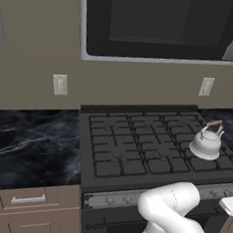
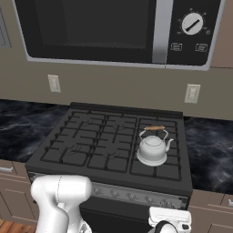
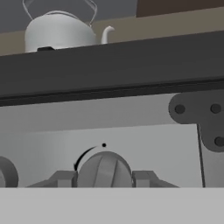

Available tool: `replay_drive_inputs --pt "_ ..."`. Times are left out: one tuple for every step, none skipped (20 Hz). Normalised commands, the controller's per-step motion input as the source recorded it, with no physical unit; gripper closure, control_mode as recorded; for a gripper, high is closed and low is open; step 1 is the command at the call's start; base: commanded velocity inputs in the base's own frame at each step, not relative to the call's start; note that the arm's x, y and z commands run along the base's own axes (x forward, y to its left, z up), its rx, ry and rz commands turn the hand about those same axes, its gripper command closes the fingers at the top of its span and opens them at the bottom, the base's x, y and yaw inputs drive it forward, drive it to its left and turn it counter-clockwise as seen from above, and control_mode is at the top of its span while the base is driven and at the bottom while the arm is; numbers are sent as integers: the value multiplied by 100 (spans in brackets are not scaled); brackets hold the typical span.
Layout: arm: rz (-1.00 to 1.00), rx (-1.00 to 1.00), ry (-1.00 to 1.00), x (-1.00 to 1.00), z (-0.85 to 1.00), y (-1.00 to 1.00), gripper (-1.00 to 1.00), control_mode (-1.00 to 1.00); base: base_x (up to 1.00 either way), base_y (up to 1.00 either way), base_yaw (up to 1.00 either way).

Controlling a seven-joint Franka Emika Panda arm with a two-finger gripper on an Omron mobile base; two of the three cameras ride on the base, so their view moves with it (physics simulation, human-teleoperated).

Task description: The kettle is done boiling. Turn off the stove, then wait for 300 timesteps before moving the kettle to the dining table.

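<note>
Left base view first: the stove (image 1: 151, 146) is a wide black slab of cast-iron grates, with a silver front strip of small round knobs under it. The kettle (image 1: 206, 141), a squat silver-white dome with a thin arched handle and a tan wooden grip, sits on the stove's front right burner. To the stove's left runs a glossy black marble worktop (image 1: 30, 148) with white veins over brown drawers (image 1: 28, 201). Above the stove hangs a dark microwave (image 1: 166, 25) with a silver frame.

Over to the right base view: the kettle sits on the stove's right side, spout pointing right, standing upright on the grate. A round white dial (image 2: 191, 23) shows on the microwave's panel above the stove.

Now the hand view: right up against the stove's brushed silver strip. The gripper (image 3: 105, 177) has its two dark blocky fingers (image 3: 63, 178) pinching a round grey ribbed knob (image 3: 104, 169), one pad on each side. Above the stove's black edge, the kettle's pale dome and short curved spout rise.
</note>
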Motion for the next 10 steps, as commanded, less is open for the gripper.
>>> replay_drive_inputs --pt "0 10 0 0 -3 0 100 -100 0 0 0" --pt "0 10 0 0 -3 0 100 -100 0 0 0" --pt "0 11 0 0 -3 0 100 -100 0 0 0" --pt "0 13 0 0 -3 -2 100 -100 0 0 0" --pt "0 13 0 0 -3 -1 100 -100 0 0 0" --pt "0 10 0 0 -7 0 100 -100 0 0 0" --pt "0 10 0 0 -7 0 100 -100 0 0 0" --pt "0 12 0 0 -6 0 100 -100 0 0 0" --pt "0 13 0 0 -6 0 100 -100 0 0 0" --pt "0 14 0 0 -6 -1 100 -100 0 0 0"
